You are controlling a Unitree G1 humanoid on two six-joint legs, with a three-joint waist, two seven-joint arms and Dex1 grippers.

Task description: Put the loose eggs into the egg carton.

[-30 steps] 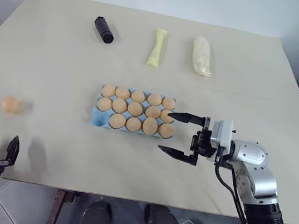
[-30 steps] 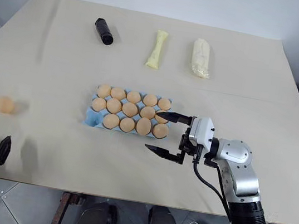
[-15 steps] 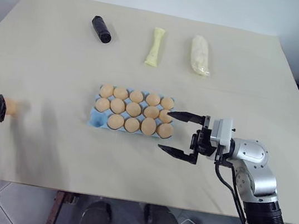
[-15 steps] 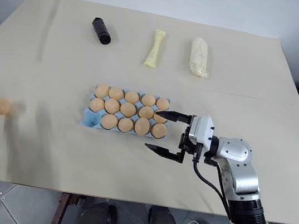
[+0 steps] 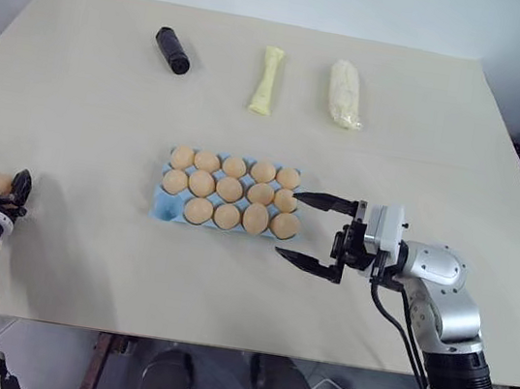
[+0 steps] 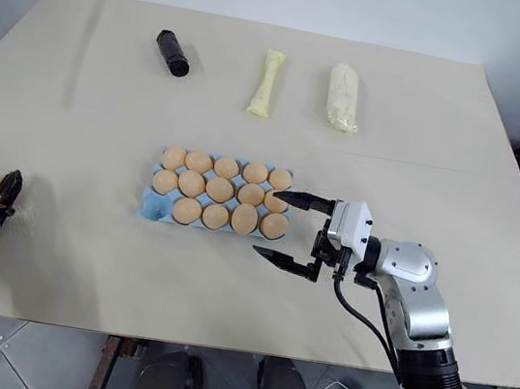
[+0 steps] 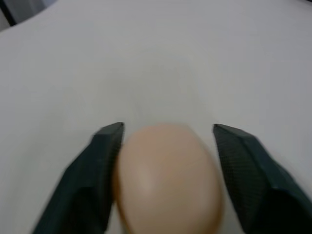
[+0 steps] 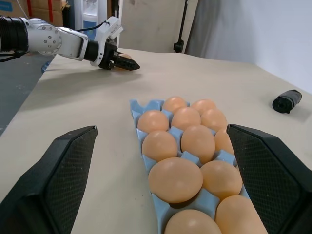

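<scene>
One loose egg [image 7: 168, 178] sits between the left gripper [image 5: 8, 190]'s fingers [image 7: 100, 170], which look clamped on it, well left of the egg carton [image 5: 163, 204]. Next, it needs carrying to the empty corner cup. The right gripper [image 5: 318, 233] hangs spread beside the carton.

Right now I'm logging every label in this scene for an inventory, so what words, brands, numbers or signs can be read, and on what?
None can be read.
Egg carton: plain light blue, no print.
Eggs: no stamps visible.
Black cylinder and the two pale wrapped rolls: no legible label.
Cardboard boxes in the right wrist view: markings too blurred to read.
</scene>
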